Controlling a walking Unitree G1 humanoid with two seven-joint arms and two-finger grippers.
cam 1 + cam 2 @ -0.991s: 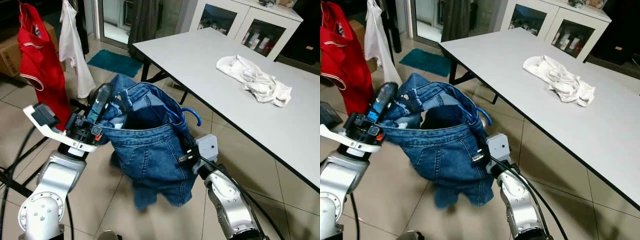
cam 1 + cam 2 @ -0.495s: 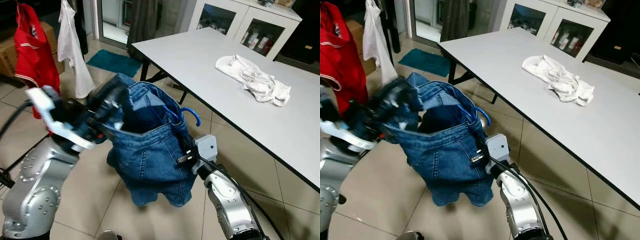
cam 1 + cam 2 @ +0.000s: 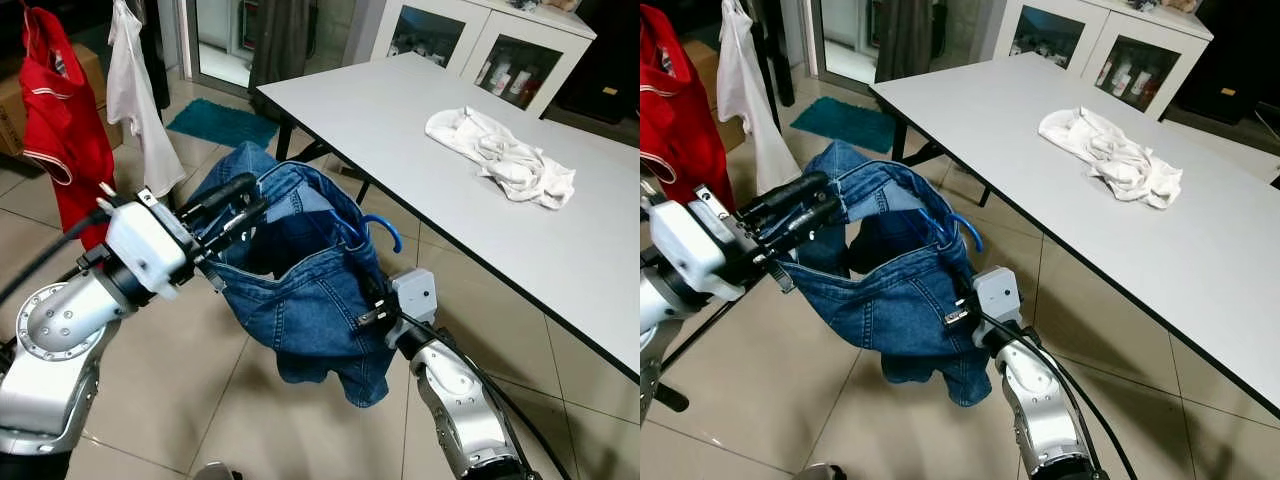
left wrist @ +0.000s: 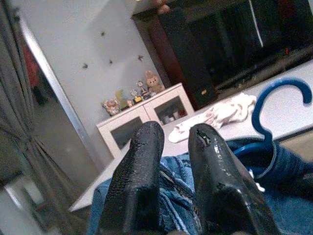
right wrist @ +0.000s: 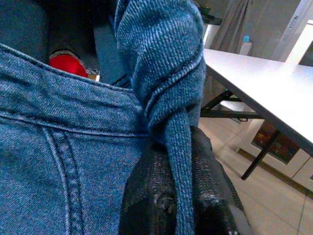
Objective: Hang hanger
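My right gripper (image 5: 176, 196) is clenched on a fold of the jeans (image 3: 310, 290), the denim pinched between its two black fingers (image 5: 146, 196) and rising straight out of them. The jeans hang in mid-air over the tiled floor (image 3: 170, 400), bunched and sagging between my two arms, with the waistband gaping upward. The blue hanger (image 3: 385, 230) sits inside them, its hook curving up out of the waist on the side toward the white table (image 3: 400, 110). My left gripper (image 3: 235, 205) reaches into the other side of the waistband; its fingers (image 4: 137, 181) stand a little apart, with denim lying just below them, and I cannot tell whether they grip any cloth. A crumpled white cloth (image 3: 500, 155) lies on the table, and a red garment (image 3: 60, 130) and a white one (image 3: 130, 90) hang to my left.
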